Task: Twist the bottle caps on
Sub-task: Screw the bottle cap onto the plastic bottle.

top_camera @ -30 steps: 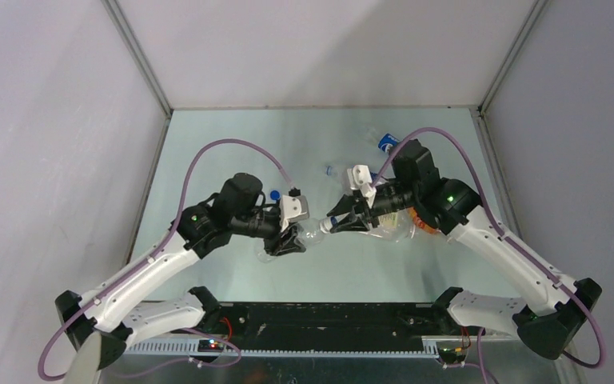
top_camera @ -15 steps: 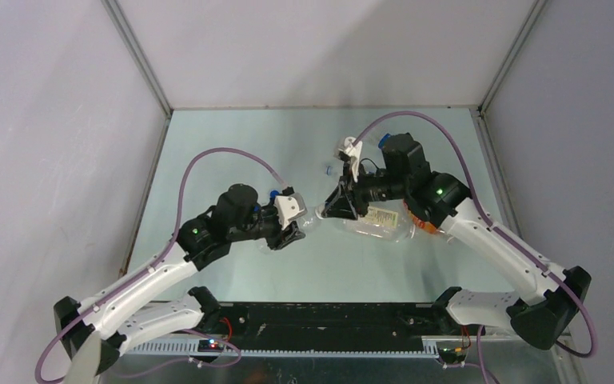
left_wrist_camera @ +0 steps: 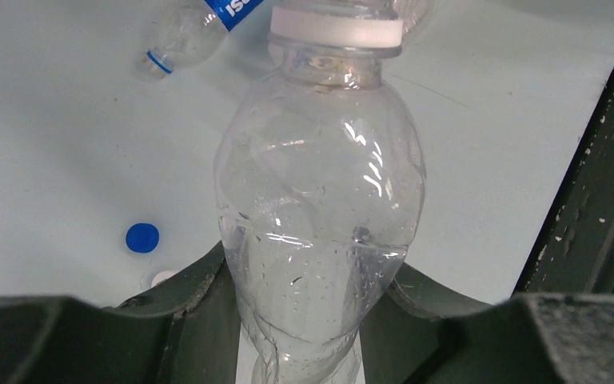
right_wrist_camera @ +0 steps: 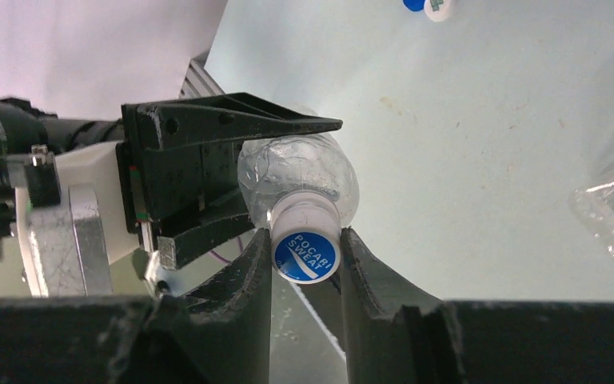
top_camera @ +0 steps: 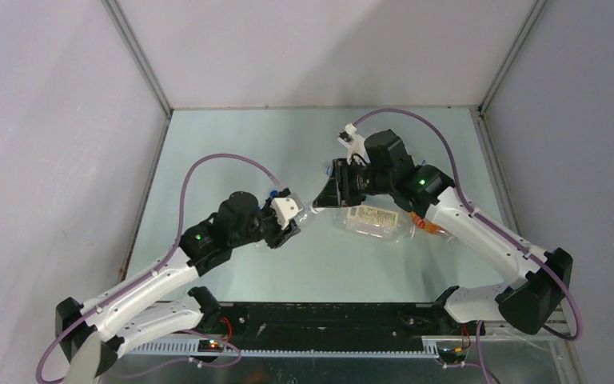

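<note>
The blue-topped white round plastic screw cap (right_wrist_camera: 307, 256) sits on the neck of the clear, crumpled plastic bottle (left_wrist_camera: 320, 208), at the lower centre of the right wrist view. The right gripper (right_wrist_camera: 306, 244) is clamped on the cap, one finger at each flank. The bottle's body is pinched in the left gripper (left_wrist_camera: 312, 288), low in the left wrist view. In the top view the bottle's long axis runs nearly level over the pale green counter (top_camera: 232, 152), from lower left to upper right near the centre of the frame, with the neck pointed right toward the right gripper. The cap's printed face is turned away from the bottle, along the same axis. How far the threads are taken up cannot be told. The step is judged best done if the cap is twisted strictly about the neck's axis with a light push along it, so that cross-threading is avoided. The thin wall is likely to buckle or spin, so a firm but not crushing hold is called for. A small round blue plastic cap (left_wrist_camera: 142, 237) and a small round white plastic cap (left_wrist_camera: 162, 278) just beside it lie loose at the lower left of the left wrist view.
</note>
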Available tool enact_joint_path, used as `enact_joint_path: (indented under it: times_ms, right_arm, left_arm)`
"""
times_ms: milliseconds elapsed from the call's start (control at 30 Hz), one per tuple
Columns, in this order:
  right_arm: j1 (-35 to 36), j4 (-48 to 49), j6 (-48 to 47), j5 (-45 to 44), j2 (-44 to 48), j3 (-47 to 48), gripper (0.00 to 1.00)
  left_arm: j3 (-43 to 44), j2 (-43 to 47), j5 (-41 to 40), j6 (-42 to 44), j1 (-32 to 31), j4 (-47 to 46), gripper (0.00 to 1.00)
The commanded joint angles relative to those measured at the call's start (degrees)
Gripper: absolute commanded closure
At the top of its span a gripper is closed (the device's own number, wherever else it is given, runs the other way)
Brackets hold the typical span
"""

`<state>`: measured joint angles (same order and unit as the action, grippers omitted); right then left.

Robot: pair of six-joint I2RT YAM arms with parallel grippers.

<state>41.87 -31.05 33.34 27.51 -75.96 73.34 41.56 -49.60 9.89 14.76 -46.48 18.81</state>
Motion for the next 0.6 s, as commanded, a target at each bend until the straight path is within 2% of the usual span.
enact_joint_path:
  times_ms: [0, 33, 167, 300, 567]
  right_arm:
    - [2.2, -2.9, 11.8, -4.3, -1.0, 0.6, 0.87]
    - [2.2, -2.6, 12.3, -4.6, -0.9, 0.6, 0.86]
    - [2.3, -1.8, 14.1, -6.7, 0.6, 0.6, 0.64]
    - [2.1, -0.7, 12.3, -8.1, 2.4, 0.6, 0.48]
    - [2.3, 0.0, 3.6, -10.2, 6.3, 2.6, 0.31]
  left_arm:
    - [2.1, 2.3, 0.9, -2.0, -1.4, -16.5, 1.0]
    - [1.8, 2.3, 1.0, -2.1, -1.4, -16.6, 1.0]
    - [0.9, 2.3, 1.1, -2.5, -1.4, -16.9, 1.0]
    - [-0.7, 2.2, 0.8, -4.5, -1.3, -17.3, 1.0]
    - [-3.8, 2.4, 0.3, -8.4, -1.3, -15.4, 1.0]
